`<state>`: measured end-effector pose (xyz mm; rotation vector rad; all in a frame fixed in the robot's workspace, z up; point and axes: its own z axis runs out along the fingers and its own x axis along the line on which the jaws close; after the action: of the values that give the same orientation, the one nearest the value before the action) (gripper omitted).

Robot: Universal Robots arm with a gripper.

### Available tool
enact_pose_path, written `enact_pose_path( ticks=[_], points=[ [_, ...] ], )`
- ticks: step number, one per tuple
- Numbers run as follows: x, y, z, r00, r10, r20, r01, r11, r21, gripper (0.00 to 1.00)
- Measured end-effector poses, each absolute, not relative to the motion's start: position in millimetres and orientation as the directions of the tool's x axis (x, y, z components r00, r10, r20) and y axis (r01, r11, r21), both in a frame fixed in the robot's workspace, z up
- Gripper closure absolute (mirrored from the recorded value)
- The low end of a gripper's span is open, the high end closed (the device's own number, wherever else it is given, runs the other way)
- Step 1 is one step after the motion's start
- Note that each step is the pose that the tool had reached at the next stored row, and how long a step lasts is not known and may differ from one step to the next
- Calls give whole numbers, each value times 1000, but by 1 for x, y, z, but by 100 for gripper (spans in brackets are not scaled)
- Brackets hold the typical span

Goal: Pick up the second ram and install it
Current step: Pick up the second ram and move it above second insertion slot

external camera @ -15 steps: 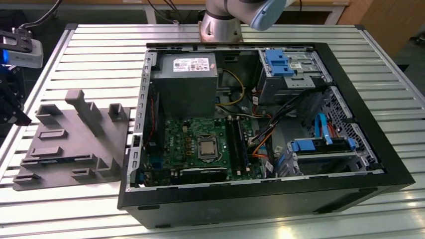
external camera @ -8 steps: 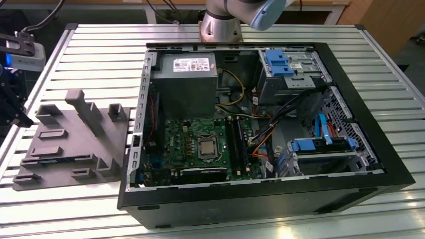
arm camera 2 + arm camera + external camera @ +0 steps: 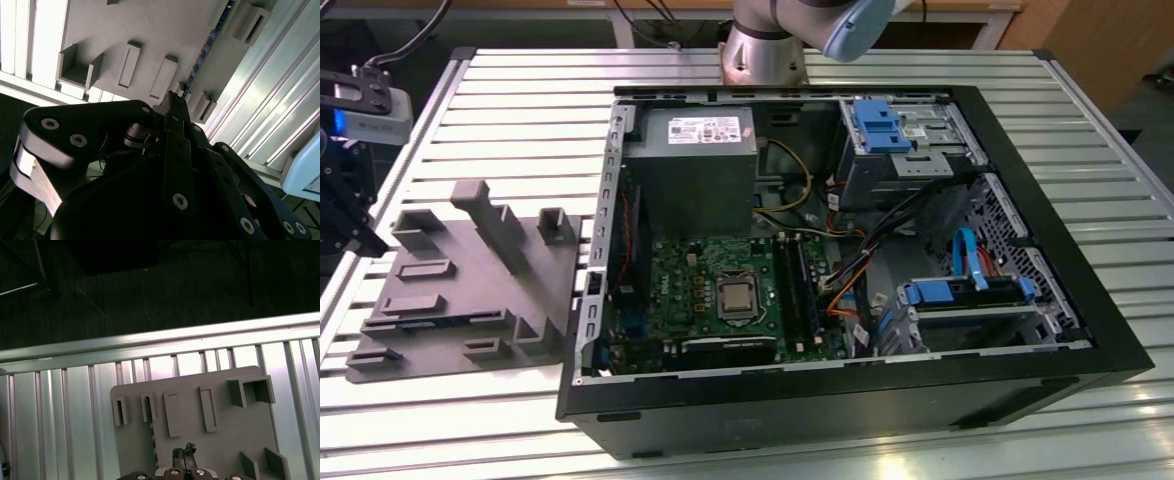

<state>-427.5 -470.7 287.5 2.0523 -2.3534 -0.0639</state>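
The second ram [image 3: 438, 321] is a slim dark stick standing on edge in a slot of the grey fixture plate [image 3: 467, 280], at the exterior view's left. In the second wrist view the ram [image 3: 202, 52] shows as a thin dark, bluish strip across the plate [image 3: 165, 30]. In the first wrist view the ram [image 3: 152, 440] is a narrow dark line. My gripper [image 3: 183, 455] hangs above the plate, beside the ram and apart from it. Its fingertips [image 3: 172, 102] sit together with nothing between them. In the exterior view the gripper [image 3: 368, 240] is at the left edge.
An open computer case [image 3: 854, 400] lies on the slatted metal table [image 3: 520, 110], to the right of the plate. Inside it are a green motherboard [image 3: 707, 270] with long black slots [image 3: 797, 290], a power supply [image 3: 694, 150] and loose cables. The table edge [image 3: 150, 337] runs beyond the plate.
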Motion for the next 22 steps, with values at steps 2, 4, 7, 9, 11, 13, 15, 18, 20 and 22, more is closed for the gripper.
enact_pose_path(
  ticks=[2, 4, 7, 9, 11, 13, 15, 18, 20, 22],
  points=[
    [-427, -471, 287, -136, -991, -13, -990, 136, 43, 89],
    [-427, -471, 287, -136, -991, -13, -990, 136, 43, 89],
    [-428, -471, 286, -136, -991, -13, -990, 136, 43, 89],
    [-427, -471, 286, -136, -991, -13, -990, 136, 43, 89],
    [-427, -471, 286, -136, -991, -13, -990, 136, 43, 89],
    [-427, -471, 285, -136, -991, -13, -990, 136, 43, 89],
    [-427, -471, 284, -136, -991, -13, -990, 136, 43, 89],
    [-427, -471, 283, -136, -991, -13, -990, 136, 43, 89],
    [-427, -471, 283, -136, -991, -13, -990, 136, 43, 89],
    [-427, -471, 282, -136, -991, -13, -990, 136, 43, 89]
  ],
)
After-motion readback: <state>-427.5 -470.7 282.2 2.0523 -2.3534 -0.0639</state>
